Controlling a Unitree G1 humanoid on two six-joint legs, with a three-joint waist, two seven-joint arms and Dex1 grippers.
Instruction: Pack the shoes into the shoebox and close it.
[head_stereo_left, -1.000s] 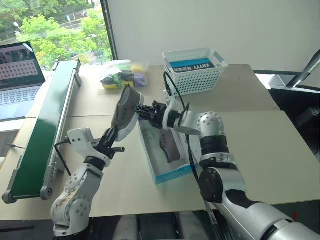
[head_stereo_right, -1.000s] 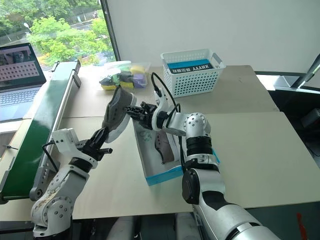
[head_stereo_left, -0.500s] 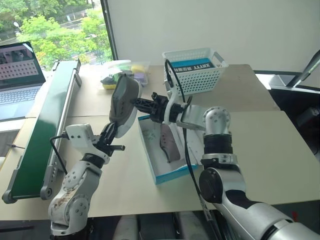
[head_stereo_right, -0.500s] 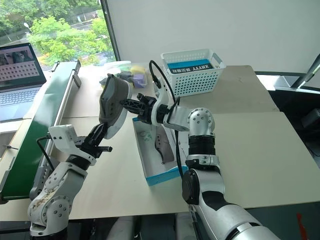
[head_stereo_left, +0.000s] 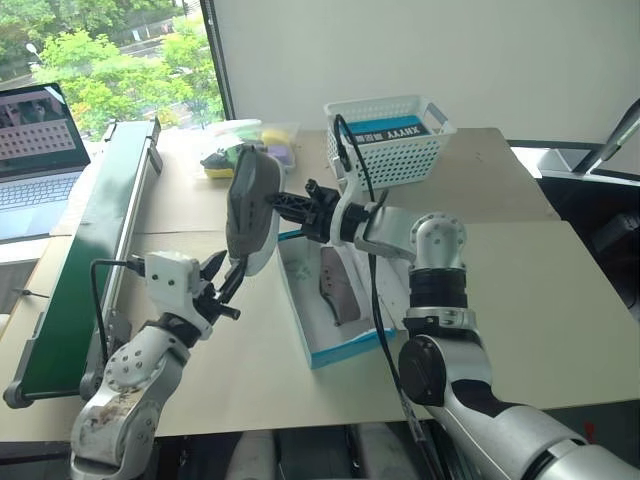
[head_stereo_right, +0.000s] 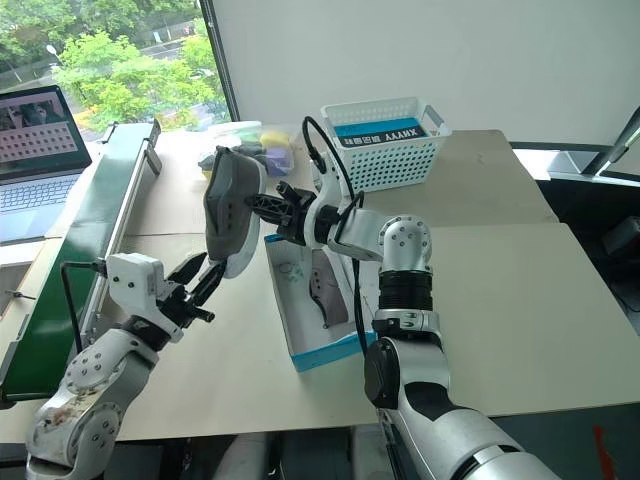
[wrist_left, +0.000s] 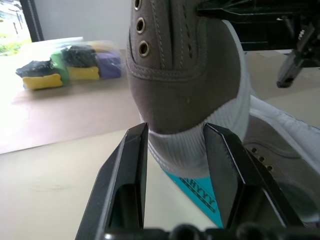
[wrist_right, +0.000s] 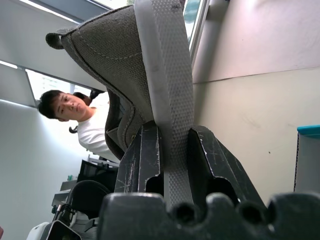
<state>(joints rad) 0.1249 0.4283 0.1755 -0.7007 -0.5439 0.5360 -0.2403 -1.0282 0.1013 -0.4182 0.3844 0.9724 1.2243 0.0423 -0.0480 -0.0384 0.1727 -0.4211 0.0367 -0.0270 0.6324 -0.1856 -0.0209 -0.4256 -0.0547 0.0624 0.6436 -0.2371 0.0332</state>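
The right gripper (head_stereo_left: 298, 206) is clamping a grey fabric sneaker (head_stereo_left: 250, 205) upright beside the open bright-blue cardboard shoebox (head_stereo_left: 330, 345), where its mate (head_stereo_left: 337, 286) is lying. The left gripper (head_stereo_left: 226, 286) is spreading beneath it. Next, I judge, lowering it inside.

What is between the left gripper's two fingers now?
The toe of the raised grey shoe sits between the left gripper's open fingers, seen in the left wrist view.
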